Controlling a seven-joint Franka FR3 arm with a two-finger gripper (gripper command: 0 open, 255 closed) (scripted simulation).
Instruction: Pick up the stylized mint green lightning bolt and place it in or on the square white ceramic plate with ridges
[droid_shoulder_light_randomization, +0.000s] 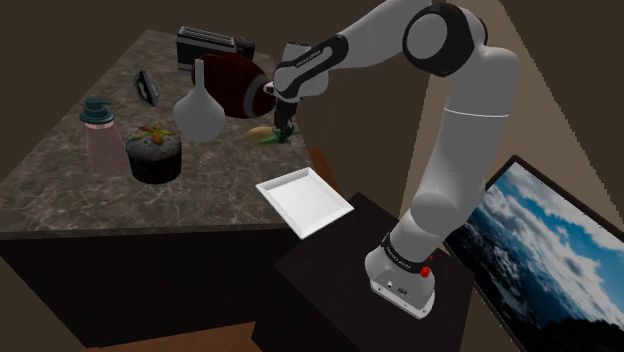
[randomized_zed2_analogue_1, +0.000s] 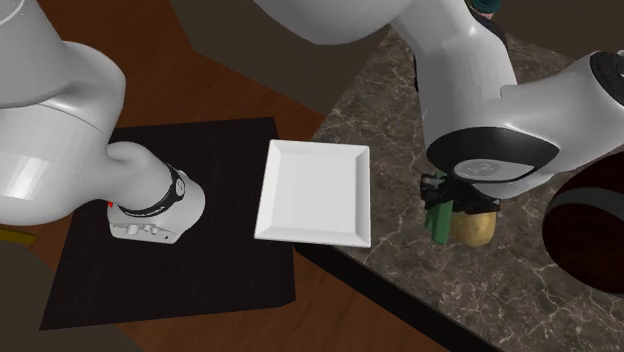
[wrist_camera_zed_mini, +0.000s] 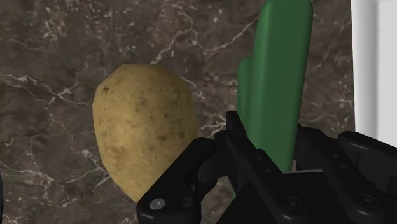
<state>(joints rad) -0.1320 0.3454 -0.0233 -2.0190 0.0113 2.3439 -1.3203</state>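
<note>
Counter (droid_shoulder_light_randomization: 60, 190): dark veined stone; the plate sits at its edge nearest the stand, partly overhanging it
Arm (droid_shoulder_light_randomization: 470, 120): white, rises from the stand and reaches over and past the plate to the counter
Plate (randomized_zed2_analogue_1: 315, 190): white, square, ridged rim, nothing on it; every place below is given from it
Ball (droid_shoulder_light_randomization: 235, 85): dark red, oval, well beyond the plate, farther off than the potato
Gripper (wrist_camera_zed_mini: 273, 137): black, low over the counter near the plate, to the second exterior view's right of it; clenched on the bolt, one finger against each side
Potato (wrist_camera_zed_mini: 143, 137): tan, just beside the bolt on the side away from the plate and close to one finger; a sideways drag could likely nudge it
Bolt (wrist_camera_zed_mini: 280, 83): green, between plate and potato, in the gripper's clasp; its long axis runs out past the fingertips, crosswise to their closing line; I cannot tell whether it is clear of the counter
Bolt to plate: the grasp looks made, so the next move is probably a lift, then a carry away from the potato toward the stand, to the second exterior view's left, until the bolt hangs over the plate's middle
</note>
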